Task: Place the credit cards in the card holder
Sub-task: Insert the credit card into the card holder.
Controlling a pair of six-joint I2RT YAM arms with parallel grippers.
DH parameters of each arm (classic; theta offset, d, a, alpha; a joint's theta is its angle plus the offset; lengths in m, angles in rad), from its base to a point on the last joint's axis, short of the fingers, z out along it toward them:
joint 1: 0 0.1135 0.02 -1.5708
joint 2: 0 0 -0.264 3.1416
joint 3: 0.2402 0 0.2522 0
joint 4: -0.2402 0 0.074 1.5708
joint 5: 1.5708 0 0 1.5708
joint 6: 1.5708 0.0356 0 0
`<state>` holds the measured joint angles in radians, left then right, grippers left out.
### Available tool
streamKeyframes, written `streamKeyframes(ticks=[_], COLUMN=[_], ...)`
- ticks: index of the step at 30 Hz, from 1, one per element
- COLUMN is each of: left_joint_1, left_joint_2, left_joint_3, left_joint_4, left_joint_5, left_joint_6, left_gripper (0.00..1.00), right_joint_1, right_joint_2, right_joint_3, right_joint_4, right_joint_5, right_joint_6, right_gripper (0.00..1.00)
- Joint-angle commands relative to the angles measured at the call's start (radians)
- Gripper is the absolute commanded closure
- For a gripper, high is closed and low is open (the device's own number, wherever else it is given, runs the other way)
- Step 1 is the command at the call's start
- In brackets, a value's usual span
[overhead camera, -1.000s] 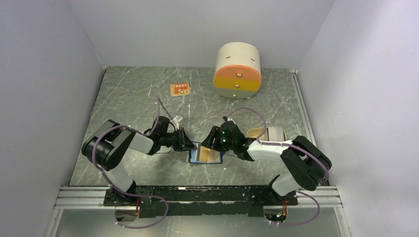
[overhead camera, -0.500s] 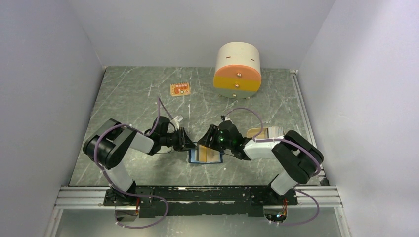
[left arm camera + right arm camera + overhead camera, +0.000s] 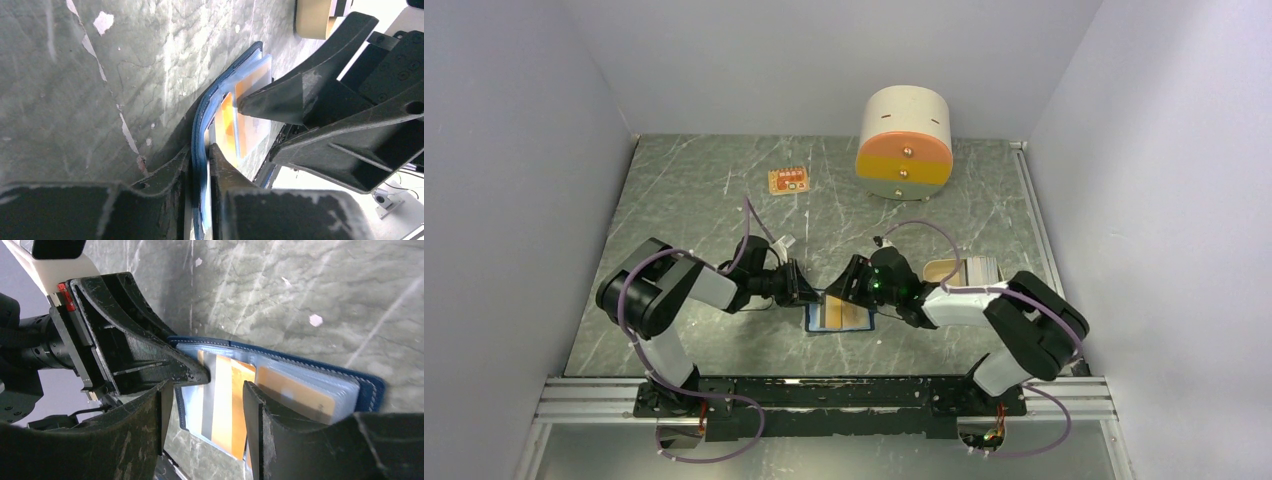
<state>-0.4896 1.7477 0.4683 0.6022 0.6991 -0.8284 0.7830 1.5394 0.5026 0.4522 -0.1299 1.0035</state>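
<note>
The card holder [image 3: 813,318] lies open on the table near the front middle, with tan credit cards [image 3: 844,315] in its clear sleeves. My left gripper [image 3: 807,292] is shut on the holder's left flap; in the left wrist view its fingers [image 3: 222,172] pinch the blue edge [image 3: 202,125]. My right gripper [image 3: 852,288] is open just above the holder. In the right wrist view its jaws [image 3: 205,402] stand apart over an orange-tan card [image 3: 225,395] that lies in a sleeve of the holder [image 3: 370,382]. More beige cards [image 3: 969,268] lie to the right.
A cream-and-orange round drawer unit [image 3: 905,143] stands at the back. A small orange tag [image 3: 789,181] lies at the back left. Grey walls close in both sides, and a rail runs along the front edge.
My right gripper has shifted slightly left over the holder and its arm has moved a little. The left gripper and the holder stay where they were.
</note>
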Motion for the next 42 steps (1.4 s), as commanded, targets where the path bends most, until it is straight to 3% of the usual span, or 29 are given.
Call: streamKeyframes(ticks=[1,2,6,14,23,28,34,37,42], left_joint_1=[0.005,0.005,0.009,0.034,0.049,0.055,0.059,0.059,0.059], left_joint_2=[-0.011,-0.013,0.013,0.205,0.402,0.445,0.439,0.426,0.394], left_joint_3=[0.026,0.024,-0.017,-0.122,-0.14,-0.144,-0.141,-0.14,-0.139], left_joint_4=[-0.05,-0.046,0.116,0.791,1.167,1.188,1.134,1.079,0.996], left_joint_5=[-0.038,-0.039,0.04,0.247,0.283,0.273,0.262,0.259,0.25], left_joint_6=[0.044,0.043,0.003,-0.324,-0.509,-0.505,-0.468,-0.437,-0.395], left_gripper=[0.86,0.9,0.91,0.91,0.91,0.91,0.91,0.79,0.69], right_joint_1=[0.01,0.017,0.035,0.036,0.035,0.038,0.053,0.054,0.06], right_joint_2=[-0.09,-0.1,-0.091,-0.047,-0.03,-0.019,-0.01,-0.012,-0.026], right_joint_3=[0.01,0.01,0.0,-0.012,-0.022,-0.011,-0.034,-0.033,-0.021], right_joint_4=[-0.174,-0.197,-0.198,-0.123,-0.114,-0.145,-0.031,0.002,-0.015], right_joint_5=[0.098,0.118,0.155,0.13,0.138,0.145,0.1,0.085,0.086], right_joint_6=[-0.008,0.0,0.021,0.015,0.046,0.063,0.085,0.078,0.079], right_gripper=[0.43,0.43,0.43,0.42,0.42,0.41,0.41,0.41,0.42])
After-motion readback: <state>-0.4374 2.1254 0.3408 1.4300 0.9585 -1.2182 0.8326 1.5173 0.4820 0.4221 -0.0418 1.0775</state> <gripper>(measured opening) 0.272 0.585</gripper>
